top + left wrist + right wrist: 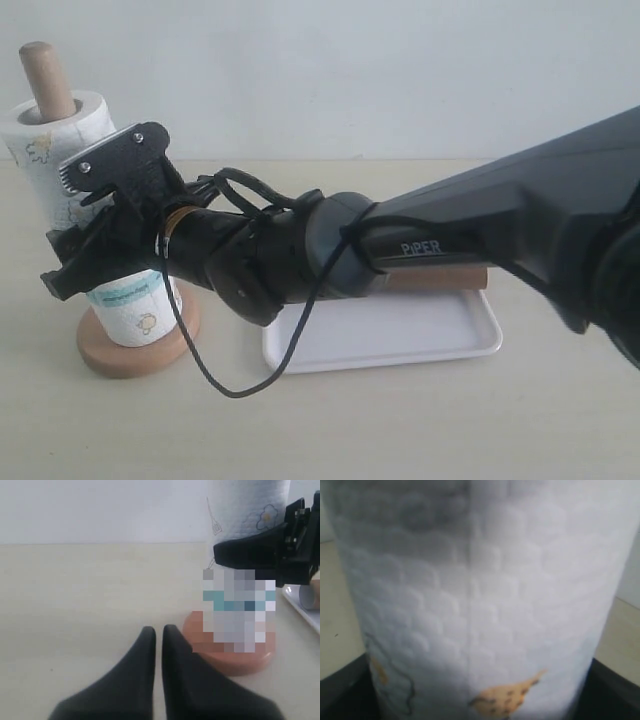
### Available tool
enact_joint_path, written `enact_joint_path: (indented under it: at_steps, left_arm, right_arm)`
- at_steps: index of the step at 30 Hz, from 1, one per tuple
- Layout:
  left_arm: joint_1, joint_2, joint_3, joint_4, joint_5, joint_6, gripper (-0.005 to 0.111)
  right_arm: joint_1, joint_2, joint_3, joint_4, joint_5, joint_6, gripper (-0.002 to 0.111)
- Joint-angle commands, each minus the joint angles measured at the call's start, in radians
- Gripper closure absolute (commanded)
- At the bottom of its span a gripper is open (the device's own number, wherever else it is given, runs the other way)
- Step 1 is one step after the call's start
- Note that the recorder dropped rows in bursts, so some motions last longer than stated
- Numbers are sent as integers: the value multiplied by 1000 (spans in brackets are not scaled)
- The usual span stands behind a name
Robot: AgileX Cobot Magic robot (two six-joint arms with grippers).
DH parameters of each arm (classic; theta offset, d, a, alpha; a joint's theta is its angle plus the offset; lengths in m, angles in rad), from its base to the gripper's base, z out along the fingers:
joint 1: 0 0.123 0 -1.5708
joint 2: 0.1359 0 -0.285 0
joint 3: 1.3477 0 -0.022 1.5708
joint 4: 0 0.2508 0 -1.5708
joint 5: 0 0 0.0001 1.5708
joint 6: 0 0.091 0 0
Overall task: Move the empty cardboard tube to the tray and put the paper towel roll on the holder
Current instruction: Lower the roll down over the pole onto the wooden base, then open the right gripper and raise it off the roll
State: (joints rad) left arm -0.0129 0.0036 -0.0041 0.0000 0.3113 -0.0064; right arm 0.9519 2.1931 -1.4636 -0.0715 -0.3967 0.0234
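The paper towel roll [50, 135] stands upright on the holder, with the wooden pole [47, 80] poking out of its core and its bottom resting on the disc base [140, 355]. My right gripper [80, 225] reaches across from the right and is shut on the roll's sides. In the right wrist view the roll [480, 580] fills the frame between the dark fingers [345, 690]. The empty cardboard tube [440, 278] lies on the white tray [400, 340], mostly hidden behind the right arm. My left gripper [159, 632] is shut and empty, held well above the table, short of the holder base [235, 662].
A black cable [215, 375] loops down from the right arm over the table in front of the tray. The tray's rim [300, 607] and the tube's end [310, 594] show beside the holder in the left wrist view. A white wall stands behind the table.
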Motion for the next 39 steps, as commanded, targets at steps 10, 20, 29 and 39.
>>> enact_joint_path:
  at_steps: [10,20,29,39]
  left_arm:
    - [3,-4,4,0,-1,6,103]
    - [3,-4,4,0,-1,6,103]
    - [3,-4,4,0,-1,6,103]
    - [3,-4,4,0,-1,6,103]
  right_arm:
    - [-15,7,85,43,-147,-41,108]
    - [-15,4,85,41,-157,-41,32]
    - [-15,1,85,61,-155,-51,3]
    - [-15,-96,85,61,-40,-60,3]
